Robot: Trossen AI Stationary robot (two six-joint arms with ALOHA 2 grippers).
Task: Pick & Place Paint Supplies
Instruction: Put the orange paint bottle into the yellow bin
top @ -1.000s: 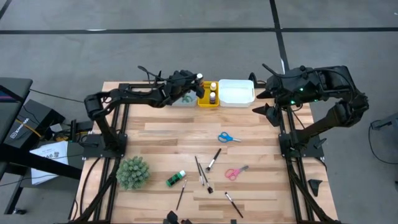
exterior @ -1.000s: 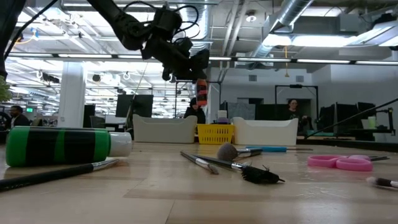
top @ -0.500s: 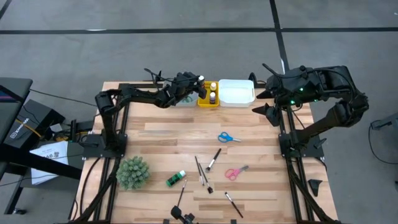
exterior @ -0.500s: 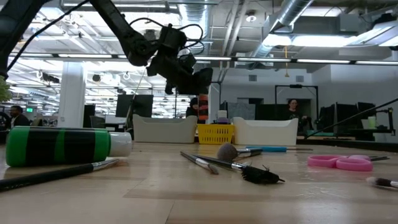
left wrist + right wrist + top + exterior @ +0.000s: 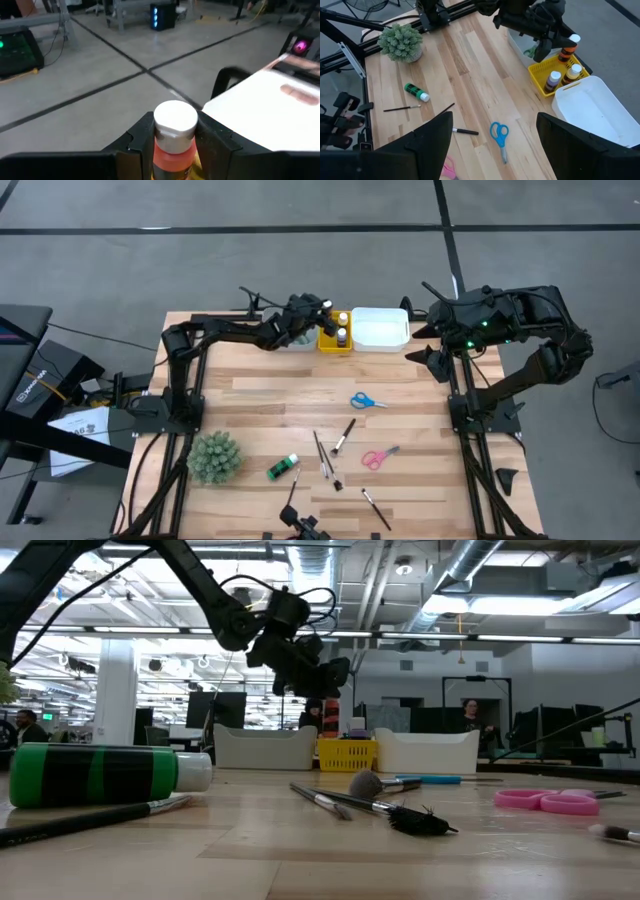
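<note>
Orange paint bottle [image 5: 172, 145] sits pinched between the fingers of the left gripper [image 5: 318, 318], held in the air right at the yellow tray [image 5: 335, 340] on the far side of the bench [image 5: 260, 400]. That tray already holds two bottles [image 5: 561, 76], so space looks tight. Letting go off-centre could land the bottle on their caps or on the tray's rim, tipping it over or sending it into the grey tray [image 5: 297, 340] beside it. The grip sits just under the white cap, so a slip may let the bottle swing. Off the bench's far right corner waits the right gripper [image 5: 492, 145], fingers spread and empty. Scissors [image 5: 368, 401], brushes [image 5: 342, 437] and a green bottle [image 5: 282, 468] lie unsorted.
</note>
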